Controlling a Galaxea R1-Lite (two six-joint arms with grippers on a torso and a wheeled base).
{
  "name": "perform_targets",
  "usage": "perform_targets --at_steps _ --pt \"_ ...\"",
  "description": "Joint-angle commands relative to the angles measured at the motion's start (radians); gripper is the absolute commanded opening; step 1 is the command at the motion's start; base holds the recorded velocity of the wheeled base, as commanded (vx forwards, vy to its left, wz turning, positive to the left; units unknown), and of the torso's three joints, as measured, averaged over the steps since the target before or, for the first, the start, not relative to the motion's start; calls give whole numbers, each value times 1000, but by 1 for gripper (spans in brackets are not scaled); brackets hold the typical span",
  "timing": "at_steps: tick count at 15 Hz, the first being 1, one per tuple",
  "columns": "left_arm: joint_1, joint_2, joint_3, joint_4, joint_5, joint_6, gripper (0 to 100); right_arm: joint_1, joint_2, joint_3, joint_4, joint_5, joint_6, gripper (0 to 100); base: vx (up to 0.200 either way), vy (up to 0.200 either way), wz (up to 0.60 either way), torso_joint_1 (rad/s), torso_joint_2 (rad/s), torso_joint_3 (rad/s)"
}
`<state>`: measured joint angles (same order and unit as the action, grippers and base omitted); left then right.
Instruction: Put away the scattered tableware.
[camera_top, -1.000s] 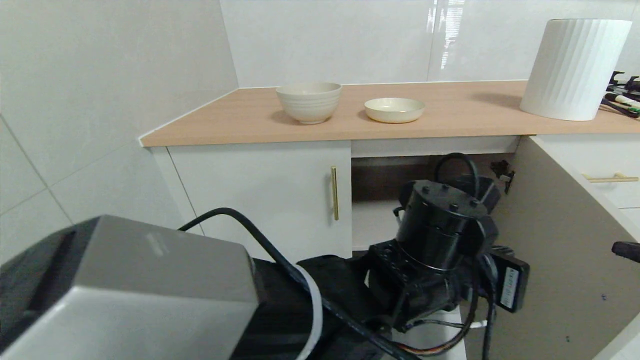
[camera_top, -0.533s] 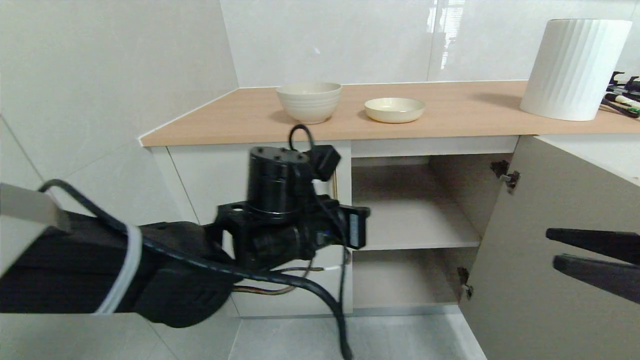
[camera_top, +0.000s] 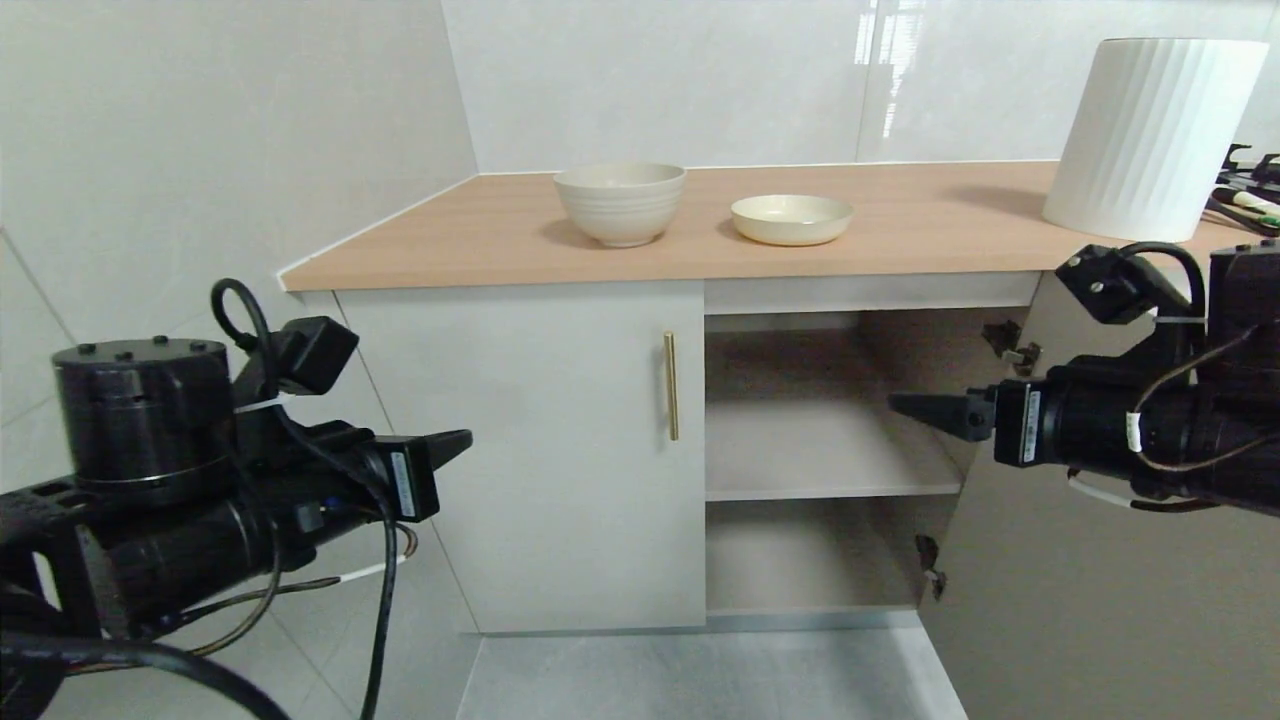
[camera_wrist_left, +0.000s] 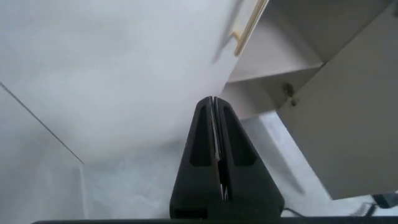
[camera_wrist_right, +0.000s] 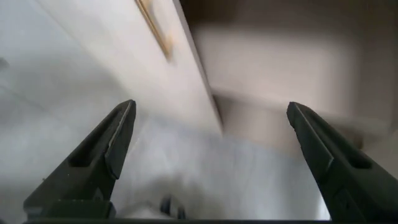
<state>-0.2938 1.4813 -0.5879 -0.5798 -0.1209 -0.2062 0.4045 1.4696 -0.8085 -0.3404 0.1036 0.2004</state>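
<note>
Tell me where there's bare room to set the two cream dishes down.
Both shelves of the open white cabinet are bare: upper shelf, lower shelf, between closed door and open door. The wooden countertop is free between shallow cream dish and white ribbed cylinder. Crowded: the right gripper fronts the upper shelf.

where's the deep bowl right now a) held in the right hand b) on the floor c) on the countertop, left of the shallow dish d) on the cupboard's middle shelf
c: the bowl stands upright on the countertop, to the left of the shallow dish and apart from it.
</note>
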Motion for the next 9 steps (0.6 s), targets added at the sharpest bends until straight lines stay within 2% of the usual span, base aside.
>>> perform_targets --at_steps 1,3,4,6,9 --pt "36 -79 10 3 -16 14 0 13 3 19 31 -4 5 100 0 0 0 0 0 0" --pt "36 -84 3 40 -19 16 0 14 -6 9 80 -5 5 100 0 0 0 0 0 0" --pt "36 -78 3 46 -19 16 100 16 -6 6 83 -7 5 100 0 0 0 0 0 0" --pt "36 -73 10 38 -46 16 100 14 -17 5 84 -12 5 100 0 0 0 0 0 0" --pt "36 -102 19 46 -145 19 100 14 -69 -1 107 -12 5 100 0 0 0 0 0 0"
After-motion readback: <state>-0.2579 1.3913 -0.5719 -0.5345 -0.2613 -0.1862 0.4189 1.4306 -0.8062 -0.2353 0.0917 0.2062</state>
